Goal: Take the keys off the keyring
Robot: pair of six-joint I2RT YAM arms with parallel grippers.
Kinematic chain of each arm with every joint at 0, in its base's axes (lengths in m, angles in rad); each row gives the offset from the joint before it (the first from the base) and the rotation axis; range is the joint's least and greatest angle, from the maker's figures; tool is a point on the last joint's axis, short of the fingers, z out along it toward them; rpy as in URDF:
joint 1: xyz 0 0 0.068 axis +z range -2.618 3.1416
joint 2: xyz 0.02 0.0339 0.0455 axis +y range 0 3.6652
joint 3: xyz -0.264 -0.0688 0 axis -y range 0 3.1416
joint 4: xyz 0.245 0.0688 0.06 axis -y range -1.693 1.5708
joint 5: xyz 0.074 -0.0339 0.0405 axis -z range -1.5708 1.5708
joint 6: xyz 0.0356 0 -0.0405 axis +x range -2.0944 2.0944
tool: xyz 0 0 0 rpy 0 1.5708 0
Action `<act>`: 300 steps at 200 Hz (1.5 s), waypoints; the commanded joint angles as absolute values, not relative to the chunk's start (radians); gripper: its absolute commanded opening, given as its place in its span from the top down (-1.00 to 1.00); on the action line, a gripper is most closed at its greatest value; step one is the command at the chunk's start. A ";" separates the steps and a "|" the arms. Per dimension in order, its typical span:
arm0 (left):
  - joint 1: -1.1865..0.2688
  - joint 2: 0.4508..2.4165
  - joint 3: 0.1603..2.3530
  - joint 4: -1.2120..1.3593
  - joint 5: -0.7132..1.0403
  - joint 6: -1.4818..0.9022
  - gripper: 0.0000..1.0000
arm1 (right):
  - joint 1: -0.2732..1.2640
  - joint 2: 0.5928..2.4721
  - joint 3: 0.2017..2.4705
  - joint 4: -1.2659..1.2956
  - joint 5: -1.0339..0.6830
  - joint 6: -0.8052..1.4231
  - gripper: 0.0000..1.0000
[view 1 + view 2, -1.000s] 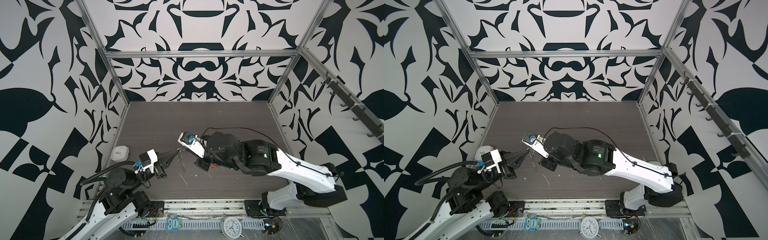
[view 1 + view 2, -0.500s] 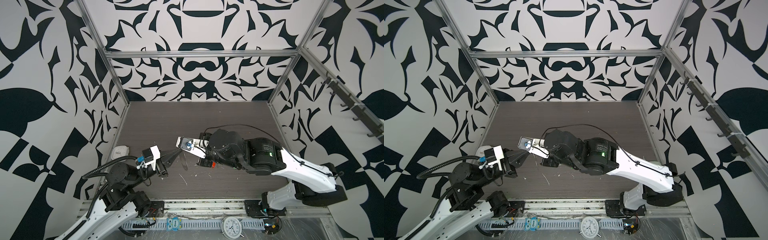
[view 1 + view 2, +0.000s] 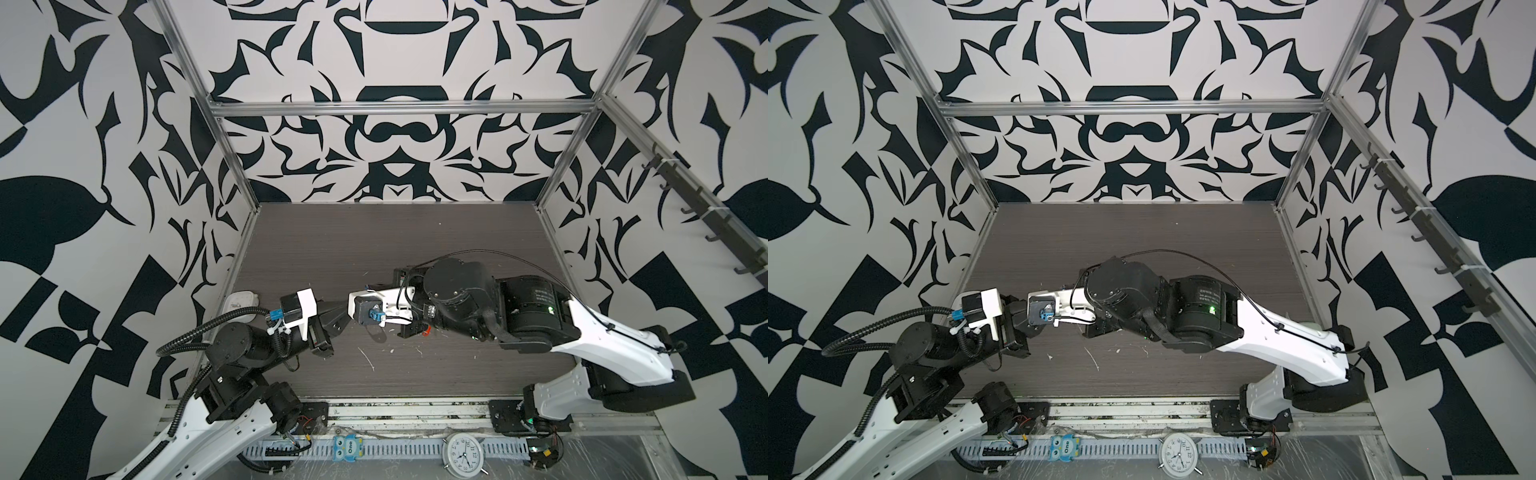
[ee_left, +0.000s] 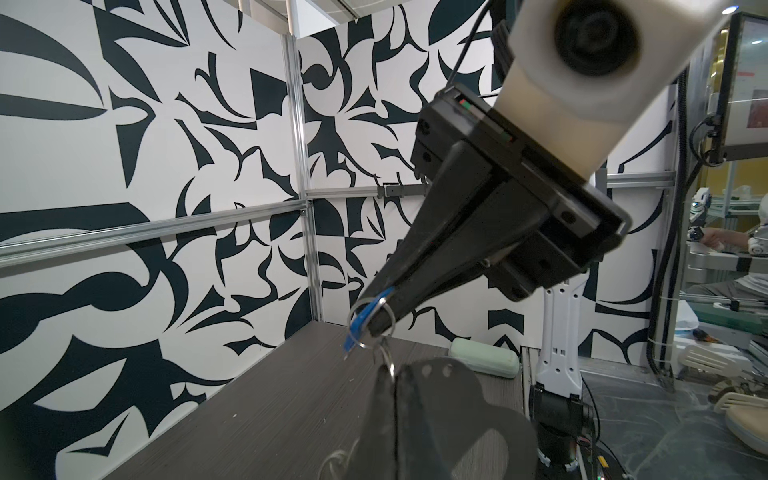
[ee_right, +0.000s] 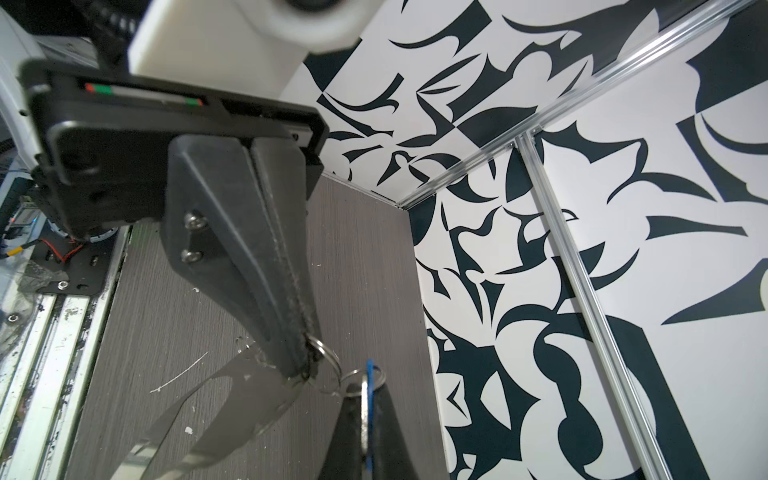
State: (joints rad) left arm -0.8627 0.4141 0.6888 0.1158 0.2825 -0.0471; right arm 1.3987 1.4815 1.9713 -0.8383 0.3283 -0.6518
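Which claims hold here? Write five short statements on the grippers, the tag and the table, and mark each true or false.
1. The right gripper is shut on the blue tag. True.
2. The left gripper stands wide open. False: it is shut, pinching a metal ring.
3. The blue tag lies flat on the table. False: it is held up off it.
4. The two grippers' tips are close together above the table. True.
5. The pale case sits mid-table. False: in a top view it lies by the table's left edge.
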 commanded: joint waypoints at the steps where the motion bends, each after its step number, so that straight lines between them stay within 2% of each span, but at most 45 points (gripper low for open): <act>1: -0.873 0.446 0.701 0.033 0.387 -0.061 1.00 | 1.419 1.501 2.037 -0.670 0.328 -0.691 1.00; 30: -0.873 0.449 0.726 -0.017 0.393 -0.063 1.00 | 1.437 1.506 2.038 -0.655 0.405 -0.747 1.00; 89: -0.873 0.472 0.777 -0.107 0.468 -0.083 1.00 | 1.441 1.493 2.011 -0.618 0.388 -0.834 1.00; 126: -0.873 0.470 0.783 -0.125 0.473 -0.097 1.00 | 1.455 1.505 2.005 -0.586 0.455 -0.924 1.00; 194: -0.873 0.517 0.817 -0.146 0.489 -0.088 1.00 | 1.494 1.538 2.023 -0.571 0.400 -0.977 1.00; 256: -0.873 0.560 0.903 -0.260 0.522 -0.067 1.00 | 1.552 1.535 1.945 -0.464 0.535 -1.130 1.00; 300: -0.860 0.603 0.918 -0.256 0.601 -0.092 1.00 | 1.549 1.474 1.859 -0.415 0.493 -1.038 1.00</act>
